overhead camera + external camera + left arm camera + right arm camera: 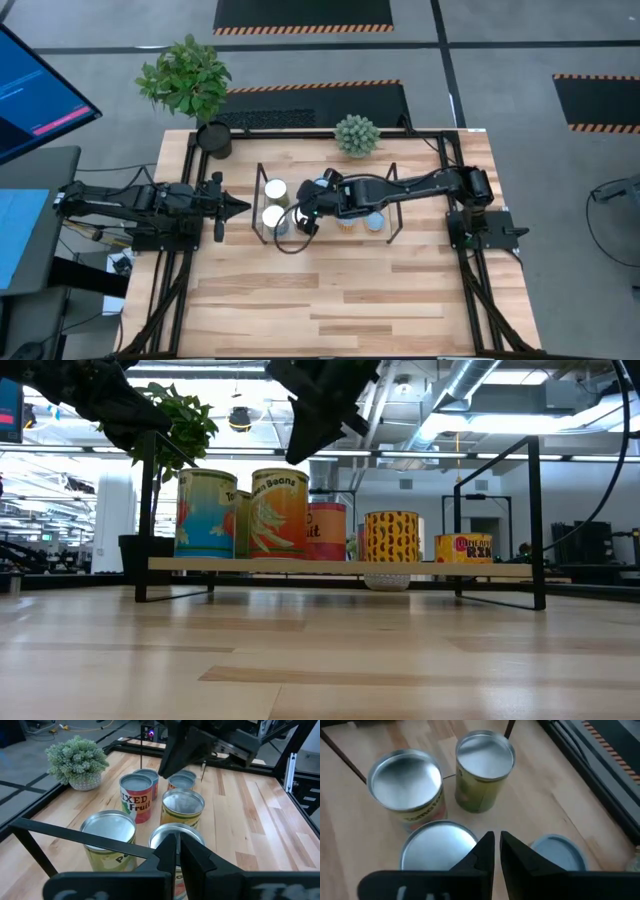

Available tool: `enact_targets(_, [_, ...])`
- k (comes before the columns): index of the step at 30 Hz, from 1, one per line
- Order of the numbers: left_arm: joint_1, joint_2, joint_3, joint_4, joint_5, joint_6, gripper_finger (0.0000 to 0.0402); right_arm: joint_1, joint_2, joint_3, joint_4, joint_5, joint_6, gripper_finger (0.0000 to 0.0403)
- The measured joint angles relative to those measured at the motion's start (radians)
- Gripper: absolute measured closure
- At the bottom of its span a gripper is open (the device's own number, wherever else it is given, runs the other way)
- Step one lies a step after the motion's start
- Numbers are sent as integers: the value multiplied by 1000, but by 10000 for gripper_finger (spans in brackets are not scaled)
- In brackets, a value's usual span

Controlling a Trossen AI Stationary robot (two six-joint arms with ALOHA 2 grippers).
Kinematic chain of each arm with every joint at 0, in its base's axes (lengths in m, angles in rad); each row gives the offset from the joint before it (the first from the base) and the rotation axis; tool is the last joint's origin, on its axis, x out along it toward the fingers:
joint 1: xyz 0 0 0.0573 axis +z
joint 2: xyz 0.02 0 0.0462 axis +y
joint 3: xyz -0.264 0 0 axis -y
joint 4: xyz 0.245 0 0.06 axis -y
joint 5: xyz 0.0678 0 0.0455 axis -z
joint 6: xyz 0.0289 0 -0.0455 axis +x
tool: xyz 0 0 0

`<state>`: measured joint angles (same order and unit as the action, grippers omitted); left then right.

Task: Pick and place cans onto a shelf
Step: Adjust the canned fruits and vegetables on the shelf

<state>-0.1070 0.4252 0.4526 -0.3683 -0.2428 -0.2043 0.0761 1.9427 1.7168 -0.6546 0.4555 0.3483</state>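
The shelf (500, 569) is a low light-wood board with black wire end frames (258, 205). Several cans stand upright on it: a blue-yellow one (205, 512), an orange beans can (280, 512), a red fruit can (327, 530), a yellow patterned one (392, 536) and a short one (463, 547). My right gripper (304, 224) hovers slightly open and empty above the cans at the shelf's left half. Its wrist view looks down on silver tops (405, 780) (484, 757). My left gripper (236, 208) is shut and empty, just left of the shelf's left frame.
A small pale-green plant in a white pot (356, 134) stands behind the shelf. A larger leafy plant in a black pot (213, 138) stands at the table's far left corner. Bare plank tabletop (340, 300) lies in front of the shelf.
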Motion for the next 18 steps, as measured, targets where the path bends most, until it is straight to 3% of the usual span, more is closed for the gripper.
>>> enact_targets(18, [0,0,0,0,-33,0,393,-38,0,-45,3,-51,99,349])
